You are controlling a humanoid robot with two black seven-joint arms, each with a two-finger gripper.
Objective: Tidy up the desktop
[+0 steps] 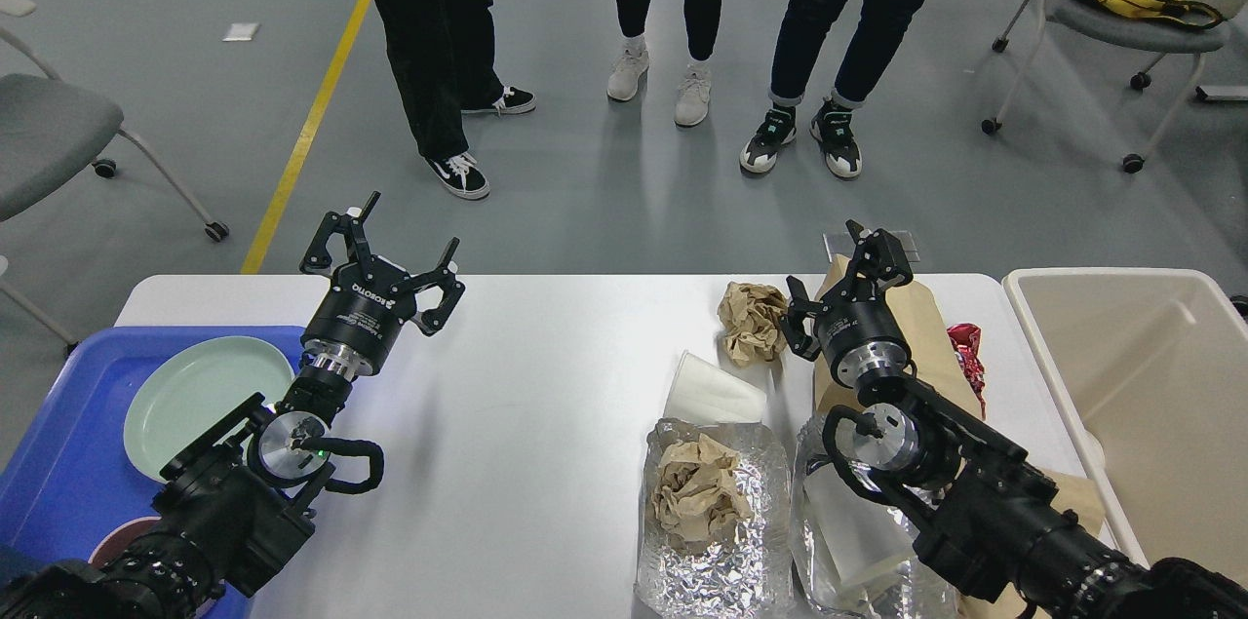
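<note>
Centrally, desktop [526,424] bare — left gripper [382,253] agape nr far edge.

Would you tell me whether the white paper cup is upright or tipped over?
Tipped over: the cup lies on its side on the desktop.

Two black arms are seen, each built from thick ribbed segments near the 6 o'clock edge and narrowing toward a cylindrical black wrist ringed by a bright silver collar. A polished silver disc is set into each forearm joint, a small green light is shown beside the left one, and a looped black cable is routed around each disc. The left gripper [383,251] is marked with white lettering on its round body and ends in two black skeletal linkage fingers, and the right gripper [840,280] is built alike.
</note>
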